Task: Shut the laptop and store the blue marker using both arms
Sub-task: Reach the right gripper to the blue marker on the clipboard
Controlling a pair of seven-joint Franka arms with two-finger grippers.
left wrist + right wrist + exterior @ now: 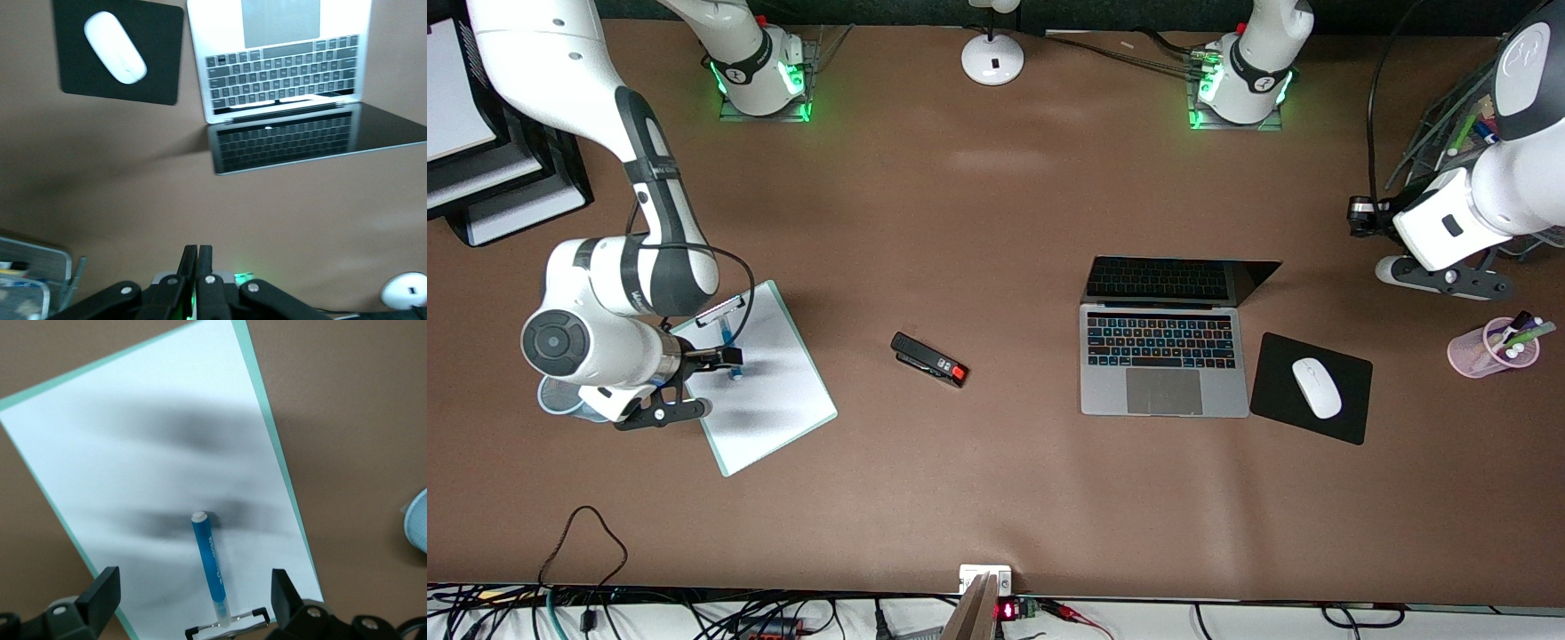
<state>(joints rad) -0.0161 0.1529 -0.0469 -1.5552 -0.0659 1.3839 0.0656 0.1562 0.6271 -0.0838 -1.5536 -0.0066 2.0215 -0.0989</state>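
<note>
You see the thin silver-grey laptop [1163, 356] lying open on the brown table [996, 498] beside a black mouse pad [1312, 388]. The slim blue marker [210, 569] lies on a white clipboard [760, 378]. Your right gripper [193, 597] hovers over it, jaws spread wide and empty. Your left gripper [197, 260] hangs pinched together, holding nothing, at its end of the table.

A matte brown counter [978, 222] fills the view, lit evenly from above with soft shadows. Stacked black paper trays [480, 169] sit at the right arm's end, a wire rack [1449, 124] at the left arm's end. Tangled black cables [605, 613] run along the white edge nearest the front camera.
</note>
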